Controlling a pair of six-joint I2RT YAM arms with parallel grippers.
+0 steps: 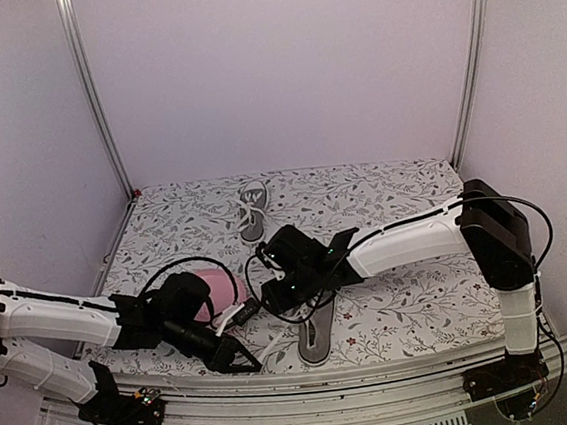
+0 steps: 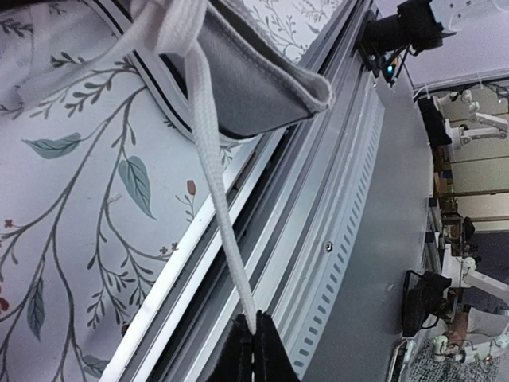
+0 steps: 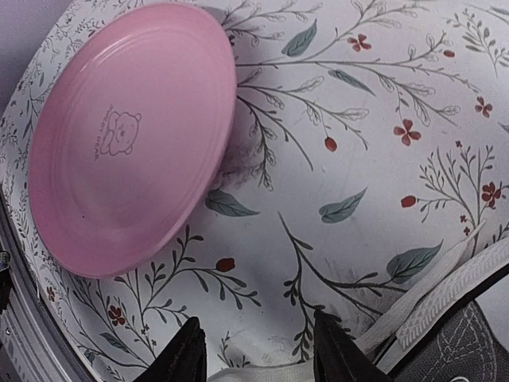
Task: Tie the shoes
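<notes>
Reaching low, left fingers pinching lace

Soft, even, pink-tinted light; faint shadow beside plate; right gripper underexposed, slightly blurred.

The left arm and right arm are crowding the near middle over the pink plate and near shoe (a taut lace is crossing there); the cloth at right is lying open.
</notes>
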